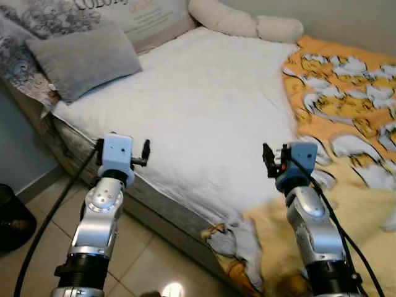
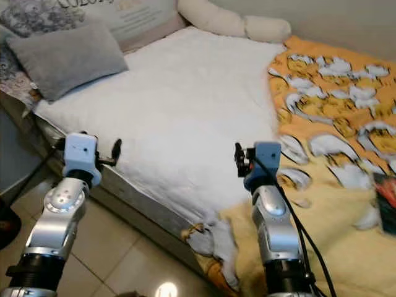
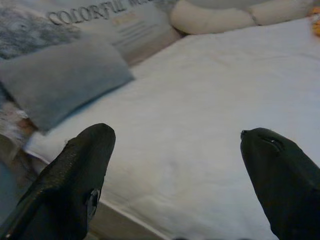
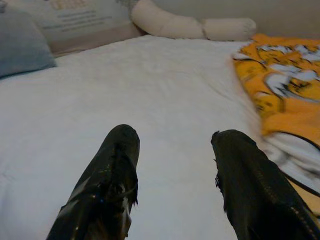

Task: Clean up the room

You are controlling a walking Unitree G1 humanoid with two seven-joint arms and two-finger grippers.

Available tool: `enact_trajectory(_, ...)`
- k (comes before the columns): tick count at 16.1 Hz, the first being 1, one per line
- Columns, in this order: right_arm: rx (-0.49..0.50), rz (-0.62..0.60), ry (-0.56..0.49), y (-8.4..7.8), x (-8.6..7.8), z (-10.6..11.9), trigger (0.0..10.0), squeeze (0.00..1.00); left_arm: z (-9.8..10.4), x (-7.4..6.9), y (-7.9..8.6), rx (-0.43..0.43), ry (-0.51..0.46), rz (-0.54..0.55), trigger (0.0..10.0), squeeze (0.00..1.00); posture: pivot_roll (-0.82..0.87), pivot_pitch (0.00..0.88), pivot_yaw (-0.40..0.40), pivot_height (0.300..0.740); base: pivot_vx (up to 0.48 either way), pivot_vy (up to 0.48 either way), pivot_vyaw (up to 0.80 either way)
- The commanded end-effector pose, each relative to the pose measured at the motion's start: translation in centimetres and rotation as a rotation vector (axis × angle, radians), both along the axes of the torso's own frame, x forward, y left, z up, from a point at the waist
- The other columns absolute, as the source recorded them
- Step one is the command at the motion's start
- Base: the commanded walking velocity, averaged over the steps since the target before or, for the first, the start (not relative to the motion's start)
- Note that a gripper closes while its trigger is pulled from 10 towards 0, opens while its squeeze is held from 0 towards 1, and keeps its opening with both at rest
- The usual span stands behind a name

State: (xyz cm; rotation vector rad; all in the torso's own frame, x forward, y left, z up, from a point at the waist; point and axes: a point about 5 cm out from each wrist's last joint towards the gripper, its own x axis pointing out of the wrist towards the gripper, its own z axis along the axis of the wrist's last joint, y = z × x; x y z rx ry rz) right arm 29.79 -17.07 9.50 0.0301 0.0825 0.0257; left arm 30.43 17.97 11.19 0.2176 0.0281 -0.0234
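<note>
A bed with a white sheet (image 1: 204, 99) lies in front of me. An orange and yellow blanket (image 1: 346, 93) with white figures is rumpled over its right side and hangs over the near edge. A grey pillow (image 1: 83, 59) rests at the bed's far left. My left gripper (image 3: 175, 135) is held up at the bed's near edge, open, with nothing between its fingers. My right gripper (image 4: 175, 135) hovers over the sheet close to the blanket's edge, also open and holding nothing.
A long cream bolster (image 1: 247, 21) and a printed cushion (image 1: 142, 15) lie along the wall at the back. A dark and red object (image 2: 387, 204) sits on the blanket at the far right. Tiled floor (image 1: 142, 247) runs below the bed, with a dark object (image 1: 12, 216) at the left.
</note>
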Motion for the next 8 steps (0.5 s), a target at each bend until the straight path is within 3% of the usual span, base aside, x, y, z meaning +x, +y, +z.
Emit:
enact_trajectory(1,0.013,-0.025,-0.003,-0.64,-0.05,0.10,10.0,0.00,0.30,0.21,-0.83,-0.004,-0.008,-0.029,10.0,0.75,-0.04,0.000,0.024,0.740,0.000,-0.356,0.00)
enact_trajectory(8,-0.002,-0.002,-0.003,-0.43,0.01,0.10,10.0,0.00,0.37,0.34,-0.77,-0.002,-0.008,-0.025,10.0,0.76,-0.03,0.000,0.025,0.740,0.000,-0.351,0.00)
